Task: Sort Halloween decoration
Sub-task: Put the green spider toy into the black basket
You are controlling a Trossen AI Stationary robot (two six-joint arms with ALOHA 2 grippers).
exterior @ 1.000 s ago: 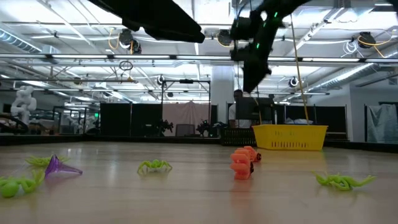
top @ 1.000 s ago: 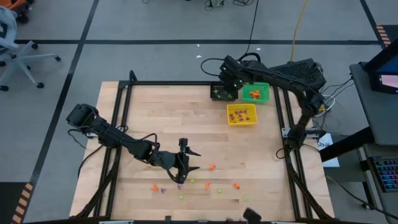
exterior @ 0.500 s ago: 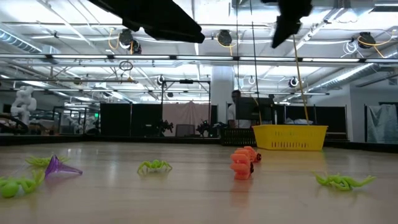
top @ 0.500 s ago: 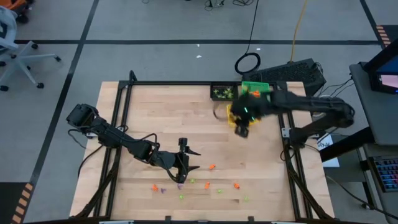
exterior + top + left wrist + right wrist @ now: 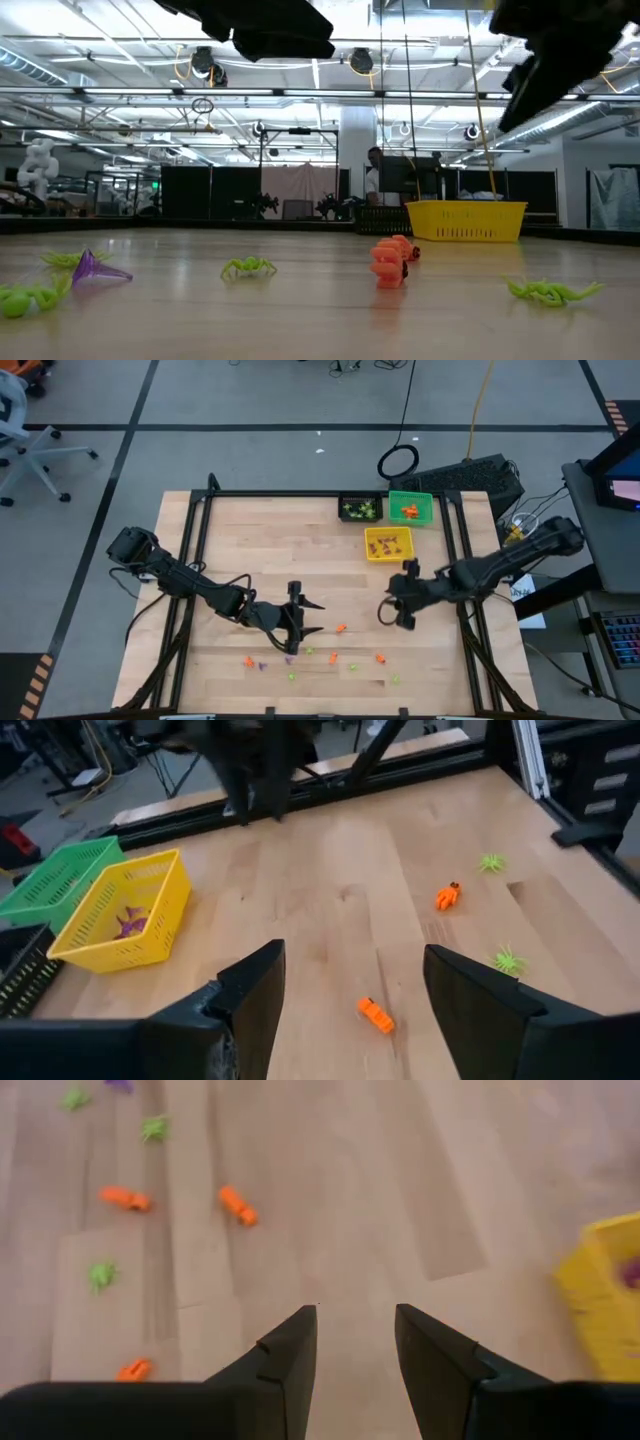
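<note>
The Halloween decoration lies scattered near the table's front edge: orange trinkets [image 5: 341, 628] [image 5: 380, 657], light-green ones [image 5: 309, 651] and two purple ones [image 5: 264, 665]. My left gripper [image 5: 311, 618] hovers open just behind their left part; in its wrist view an orange trinket [image 5: 375, 1014] lies on the wood beyond its spread fingers [image 5: 352, 960]. My right gripper [image 5: 391, 614] hangs open over bare wood at the table's right middle, pointing slantwise down, nothing between its fingers [image 5: 352, 1315]. Orange [image 5: 238, 1205] and green [image 5: 100, 1273] trinkets lie beyond it.
Three small square bins stand at the far right: black [image 5: 360, 508], green [image 5: 410, 508] and yellow [image 5: 388, 543], each with trinkets inside. A black frame rail [image 5: 195, 560] runs round the tabletop. In the low view an orange trinket [image 5: 390, 262] and green spiders [image 5: 248, 267] rest on the wood.
My right gripper has swung from above the black and green bins at the far edge, past the yellow bin, toward the near edge to the table's right middle. It has sunk a little, turned and tipped further down.
</note>
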